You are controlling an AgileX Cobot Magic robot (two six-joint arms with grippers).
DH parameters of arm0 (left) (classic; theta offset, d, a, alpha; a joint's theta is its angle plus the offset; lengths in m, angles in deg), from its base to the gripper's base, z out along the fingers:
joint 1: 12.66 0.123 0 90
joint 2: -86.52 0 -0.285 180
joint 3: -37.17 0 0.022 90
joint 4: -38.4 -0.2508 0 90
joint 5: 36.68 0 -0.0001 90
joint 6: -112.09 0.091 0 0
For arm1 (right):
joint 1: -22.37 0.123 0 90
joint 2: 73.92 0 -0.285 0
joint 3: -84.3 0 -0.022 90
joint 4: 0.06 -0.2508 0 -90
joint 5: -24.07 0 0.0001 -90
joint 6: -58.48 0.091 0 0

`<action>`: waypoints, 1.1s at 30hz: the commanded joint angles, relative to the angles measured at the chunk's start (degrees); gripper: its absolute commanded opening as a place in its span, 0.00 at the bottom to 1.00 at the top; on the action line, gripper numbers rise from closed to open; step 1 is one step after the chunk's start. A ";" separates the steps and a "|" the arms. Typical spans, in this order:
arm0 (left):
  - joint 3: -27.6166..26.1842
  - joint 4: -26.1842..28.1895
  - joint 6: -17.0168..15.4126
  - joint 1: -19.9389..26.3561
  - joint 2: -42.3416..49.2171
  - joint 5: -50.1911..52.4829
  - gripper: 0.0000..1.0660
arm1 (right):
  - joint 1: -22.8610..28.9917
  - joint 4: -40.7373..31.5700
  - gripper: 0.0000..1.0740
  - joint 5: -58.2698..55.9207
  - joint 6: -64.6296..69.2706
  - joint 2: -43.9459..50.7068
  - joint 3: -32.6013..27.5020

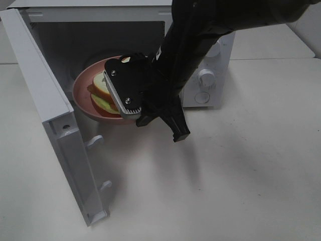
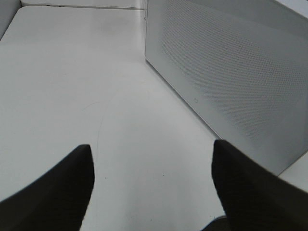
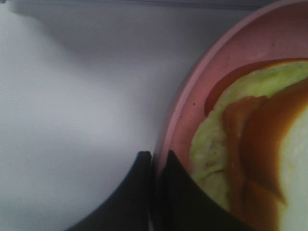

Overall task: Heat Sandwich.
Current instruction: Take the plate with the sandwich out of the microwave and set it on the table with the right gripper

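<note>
The sandwich, white bread with green lettuce and a red layer, lies on a round pink plate at the mouth of the open microwave. My right gripper reaches in from the right and is shut on the plate's near rim. The right wrist view shows both fingers pinching the rim of the plate, right gripper, with the sandwich just beyond. My left gripper is open and empty over the bare table, beside the microwave's perforated wall. It is outside the exterior view.
The microwave door swings wide open to the left and stands on edge toward the front. Control knobs sit on the microwave's right panel. White tabletop stretches in front and to the right.
</note>
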 commanded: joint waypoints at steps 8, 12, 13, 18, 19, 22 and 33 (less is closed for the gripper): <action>0.06 0.17 0.06 -0.23 0.34 0.74 0.62 | 2.12 -0.29 0.00 2.12 1.38 7.79 -7.39; 0.06 0.17 0.06 -0.23 0.34 0.74 0.62 | 2.58 -0.17 0.00 2.29 1.49 10.14 -10.66; 0.06 0.17 0.06 -0.23 0.34 0.74 0.62 | 2.58 -0.17 0.00 2.35 1.78 10.66 -11.34; 0.06 0.17 0.06 -0.23 0.34 0.74 0.62 | 2.58 -0.17 0.00 2.64 2.75 13.52 -14.73; 0.06 0.17 0.06 -0.23 0.34 0.74 0.62 | 2.58 -0.17 0.00 2.69 3.44 15.53 -16.67; 0.06 0.17 0.06 -0.23 0.34 0.74 0.62 | 3.27 -0.06 0.00 2.69 4.64 19.37 -20.40; 0.06 0.17 0.06 -0.23 0.34 0.74 0.62 | 7.16 2.81 0.00 2.92 8.19 28.93 -29.22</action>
